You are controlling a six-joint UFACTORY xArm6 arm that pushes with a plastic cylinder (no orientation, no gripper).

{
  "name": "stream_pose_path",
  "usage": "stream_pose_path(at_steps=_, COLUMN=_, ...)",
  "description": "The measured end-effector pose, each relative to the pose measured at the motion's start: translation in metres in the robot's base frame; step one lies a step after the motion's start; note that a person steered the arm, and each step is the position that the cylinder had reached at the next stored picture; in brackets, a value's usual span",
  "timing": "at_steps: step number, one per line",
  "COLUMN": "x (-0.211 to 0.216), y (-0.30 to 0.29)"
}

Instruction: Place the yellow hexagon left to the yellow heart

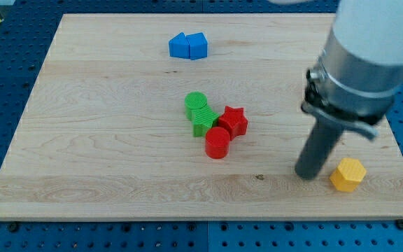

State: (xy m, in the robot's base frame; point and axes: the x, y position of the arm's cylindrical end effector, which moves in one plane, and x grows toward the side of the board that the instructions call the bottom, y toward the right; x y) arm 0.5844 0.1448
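The yellow hexagon lies near the view's bottom right corner of the wooden board. My tip rests on the board just to the left of the hexagon, a small gap apart from it. No yellow heart shows in the camera view; the arm's grey body covers the board's upper right part.
Two blue blocks sit together near the view's top centre. A cluster in the middle holds a green cylinder, another green block, a red star and a red cylinder.
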Motion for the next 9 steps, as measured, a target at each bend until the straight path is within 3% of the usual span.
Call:
stream_pose_path(at_steps=1, x=0.034, y=0.017)
stream_pose_path(at_steps=5, x=0.029, y=0.070)
stream_pose_path(at_steps=9, x=-0.068, y=0.046)
